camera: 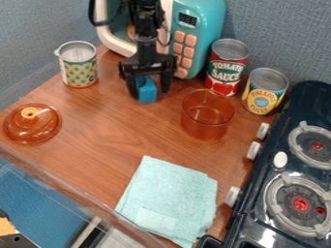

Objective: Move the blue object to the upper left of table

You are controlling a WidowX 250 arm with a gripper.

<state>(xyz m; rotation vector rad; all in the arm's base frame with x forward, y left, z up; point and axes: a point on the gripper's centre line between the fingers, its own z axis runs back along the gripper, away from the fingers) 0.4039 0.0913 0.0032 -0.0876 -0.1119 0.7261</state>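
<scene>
Pincer (149,93) released, fingers spread — the blue object (147,91) between them, near the teal microwave (200,19).

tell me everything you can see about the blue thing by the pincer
The blue object is small and blocky, plain bright blue with a smooth-looking surface, perhaps plastic or foam. It sits at the far side of the wooden table, in front of the toy microwave, between the spread fingers of the pincer. A gap shows on its picture-right side; on the other, a finger overlaps its edge, so contact there is unclear. Its upper part is hidden by the pincer.
</scene>
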